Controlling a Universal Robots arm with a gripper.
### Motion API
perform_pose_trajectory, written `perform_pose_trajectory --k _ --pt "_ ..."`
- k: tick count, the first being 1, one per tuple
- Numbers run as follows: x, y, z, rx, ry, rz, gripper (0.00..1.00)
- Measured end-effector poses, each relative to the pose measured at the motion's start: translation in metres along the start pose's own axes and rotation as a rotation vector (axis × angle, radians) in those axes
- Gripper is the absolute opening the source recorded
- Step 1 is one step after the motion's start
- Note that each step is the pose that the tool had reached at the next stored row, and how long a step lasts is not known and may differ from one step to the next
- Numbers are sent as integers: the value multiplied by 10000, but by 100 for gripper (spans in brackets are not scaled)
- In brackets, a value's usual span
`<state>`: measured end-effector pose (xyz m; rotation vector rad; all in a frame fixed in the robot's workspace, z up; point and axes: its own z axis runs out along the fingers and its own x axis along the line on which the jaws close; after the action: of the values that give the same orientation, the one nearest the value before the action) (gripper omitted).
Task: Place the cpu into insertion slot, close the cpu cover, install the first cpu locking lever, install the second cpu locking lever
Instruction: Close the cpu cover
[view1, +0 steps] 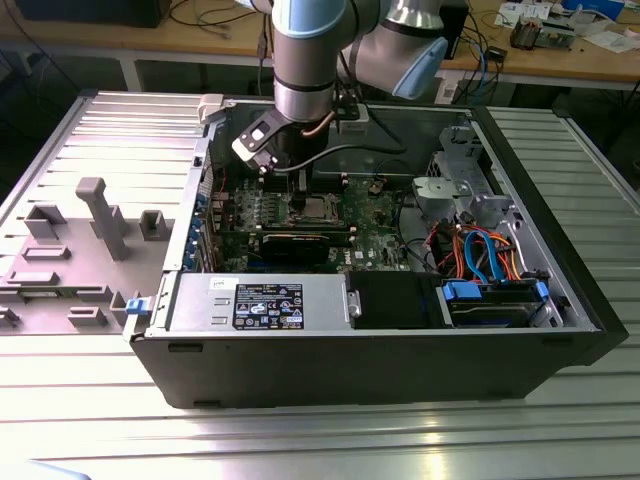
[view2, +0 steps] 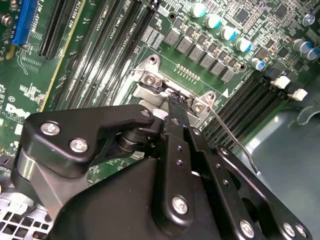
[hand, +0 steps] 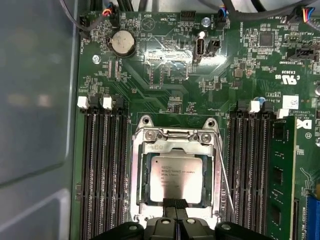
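Observation:
The cpu (hand: 177, 172), a silver-grey square chip, lies flat in the insertion slot (hand: 140, 200) on the green board. The cpu cover (hand: 175, 140), a silvery frame, lies down around the chip, which shows through its window. My gripper (hand: 175, 203) is shut, its two black fingertips pressed together at the cover's edge, over the chip's rim. In the second wrist view the fingers (view2: 175, 107) reach the socket's metal frame (view2: 150, 77). A thin wire locking lever (hand: 226, 182) runs along one side of the socket, its free end (view2: 250, 162) standing off the board. In the exterior view, the gripper (view1: 300, 195) hangs over the socket (view1: 318, 208).
Long black memory slots (hand: 102, 165) flank the socket on both sides, with one green module (hand: 280, 170) fitted. A black expansion card (view1: 300, 243), power supply (view1: 260, 300) and drive cables (view1: 480, 250) fill the open case. A grey fixture tray (view1: 70, 250) sits at the exterior view's left.

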<state>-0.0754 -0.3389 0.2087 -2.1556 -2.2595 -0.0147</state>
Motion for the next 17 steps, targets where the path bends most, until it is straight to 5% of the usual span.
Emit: perform_pose_trajectory --k 5,6,8,17 --pt "0 -1 0 9 3 0 11" --pt "-6 129 -2 14 -1 0 11" --pt "-11 238 -3 18 0 0 11" --pt "-12 257 -3 19 0 1 11"
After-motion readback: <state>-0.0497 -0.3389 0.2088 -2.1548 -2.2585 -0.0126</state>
